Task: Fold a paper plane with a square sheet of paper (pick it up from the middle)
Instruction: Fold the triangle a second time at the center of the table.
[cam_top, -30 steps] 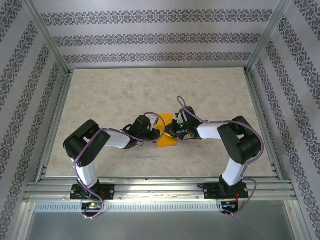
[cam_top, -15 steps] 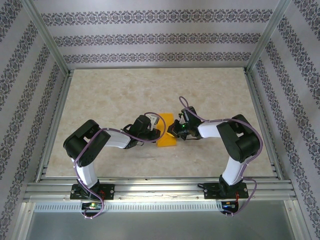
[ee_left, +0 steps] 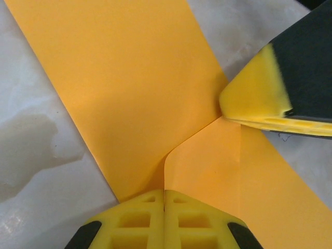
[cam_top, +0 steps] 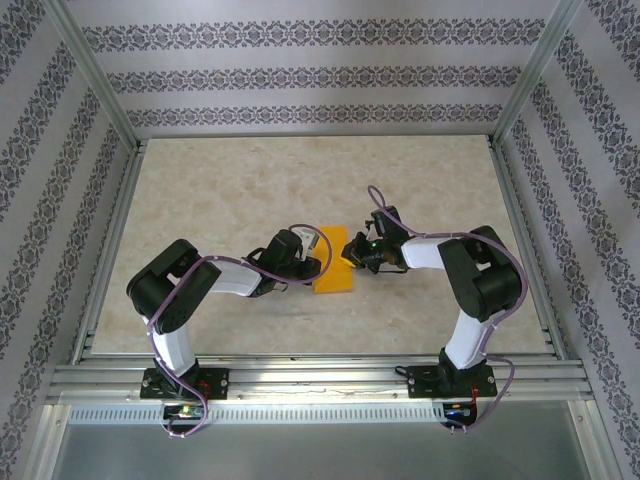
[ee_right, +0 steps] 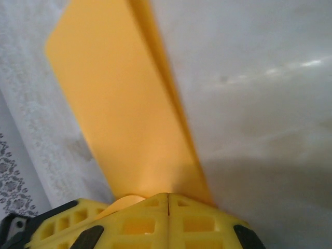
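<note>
PAPER-FOLDING TRIAL — At the middle of the pale marbled surface (cam_top: 220, 200), the orange square sheet of paper (cam_top: 335, 275) lies partly folded, one flap turned over on itself. The left claw (cam_top: 320, 265), clenched, sets its yellow tips on the sheet's left edge. The right claw (cam_top: 346, 262), also clenched, touches the opposite edge. Whether either pinches the paper cannot be told. Floral-striped walls (cam_top: 300, 75) and a metal frame (cam_top: 95, 75) ring the scene.

right gripper (cam_top: 349, 258) | drawn back rightward (slightly) | more orange paper (cam_top: 333, 274) uncovered
</note>
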`<state>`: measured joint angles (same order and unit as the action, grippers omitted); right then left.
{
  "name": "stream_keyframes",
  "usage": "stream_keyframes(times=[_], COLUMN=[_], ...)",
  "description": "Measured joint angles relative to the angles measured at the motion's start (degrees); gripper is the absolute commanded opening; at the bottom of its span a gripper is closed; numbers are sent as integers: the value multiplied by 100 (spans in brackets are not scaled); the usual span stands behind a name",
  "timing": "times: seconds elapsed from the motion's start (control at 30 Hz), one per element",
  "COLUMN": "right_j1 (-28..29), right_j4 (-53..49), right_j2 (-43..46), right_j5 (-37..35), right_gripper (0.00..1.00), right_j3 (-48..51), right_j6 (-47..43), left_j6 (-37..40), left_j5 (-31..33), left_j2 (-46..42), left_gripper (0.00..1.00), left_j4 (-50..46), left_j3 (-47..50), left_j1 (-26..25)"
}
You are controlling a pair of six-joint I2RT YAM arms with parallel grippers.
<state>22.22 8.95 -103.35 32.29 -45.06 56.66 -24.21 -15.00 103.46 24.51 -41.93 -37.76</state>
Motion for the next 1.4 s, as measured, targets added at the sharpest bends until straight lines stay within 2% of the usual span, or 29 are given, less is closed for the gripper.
stream_keyframes(times=[0.6, 0.73, 0.93, 1.33, 1.4], right_j1=[-223, -15, 385, 404, 402], right_j4=[258, 216, 175, -188, -186], right_j2=[264, 546, 485, 166, 162], right_j5=[7, -9, -11, -179, -179], right_gripper=[0, 0, 0, 0, 0], right_j3=[216, 184, 94, 94, 94], right_j6=[173, 149, 151, -92, -138], left_j6=[22, 22, 22, 22, 20], left_j5=[-63, -66, -66, -109, -109], left_j2=[11, 11, 11, 11, 11], left_gripper=[0, 0, 0, 0, 7], left_j4=[-72, -85, -94, -118, -122], left_j3=[-50, -55, -59, -74, -74], left_j1=[0, 0, 0, 0, 0])
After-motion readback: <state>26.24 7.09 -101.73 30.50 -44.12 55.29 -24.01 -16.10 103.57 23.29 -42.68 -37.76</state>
